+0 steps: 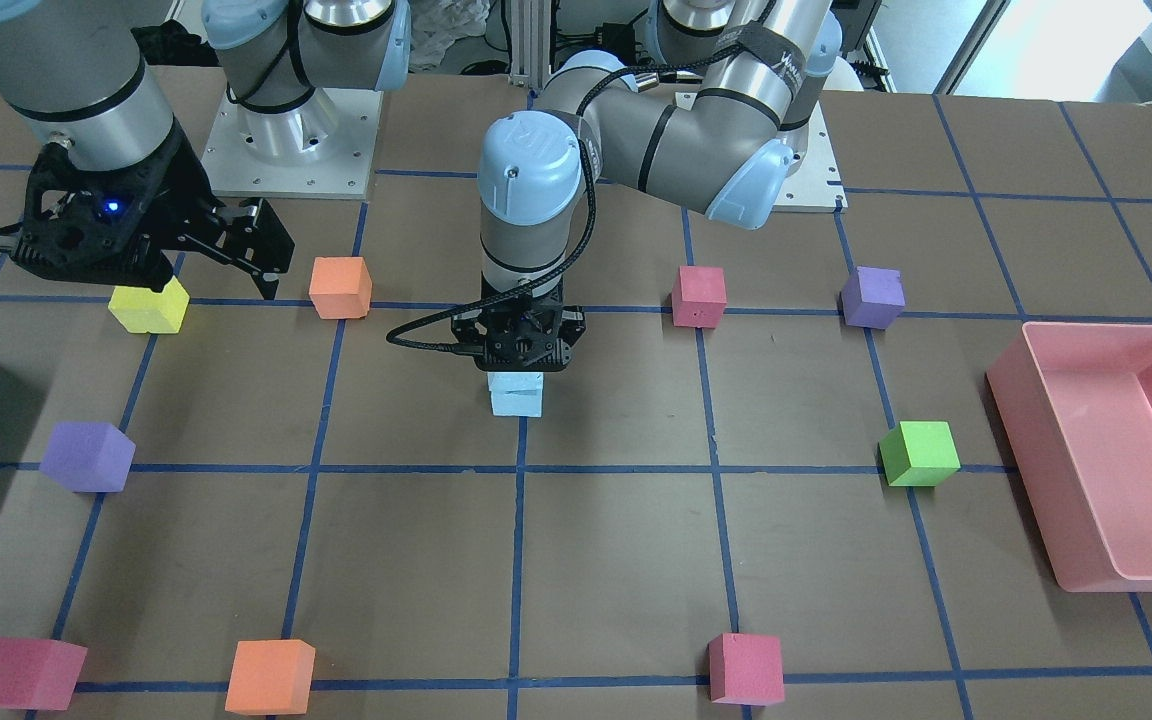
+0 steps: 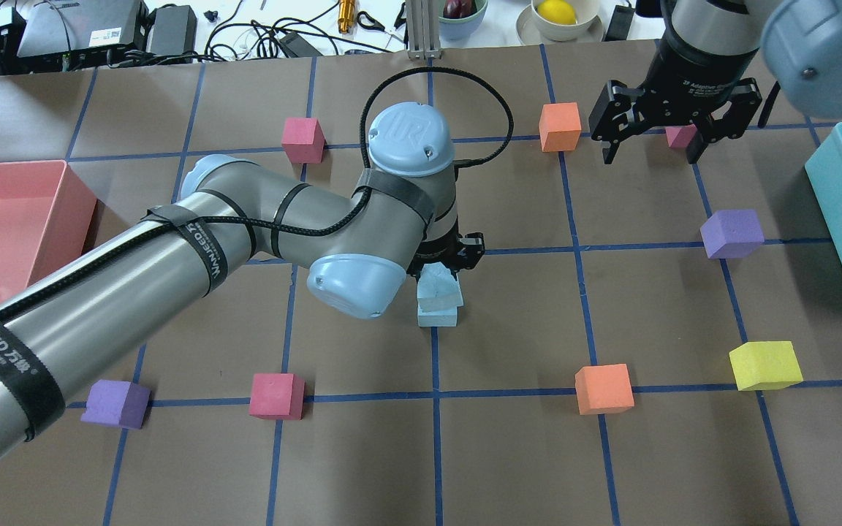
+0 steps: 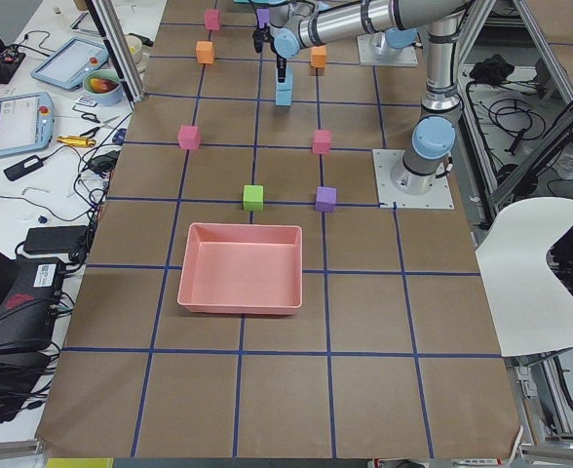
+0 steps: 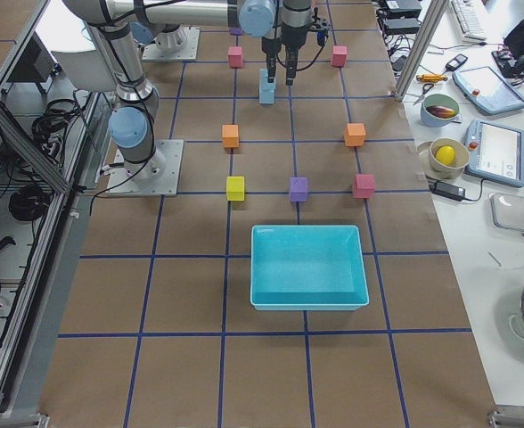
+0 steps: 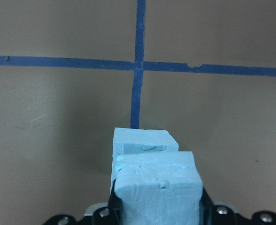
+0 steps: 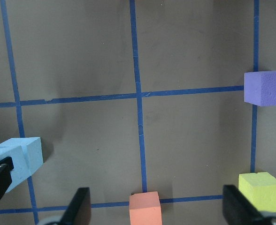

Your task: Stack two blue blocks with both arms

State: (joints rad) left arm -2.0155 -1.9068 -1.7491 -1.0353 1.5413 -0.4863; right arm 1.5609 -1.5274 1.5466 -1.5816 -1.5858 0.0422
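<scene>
Left wrist-mounted view, bottom centre: left hand (image 5: 157, 206) clamped on upper blue block (image 5: 154, 180), which appears held just above lower blue block (image 5: 140, 140), slightly offset, mid-tabletop (image 5: 58, 117). Step: placing. Next, likely: lower, release, straight lift, no dragging. Overhead view, upper right: right hand (image 2: 653, 150) spread wide, empty.
</scene>
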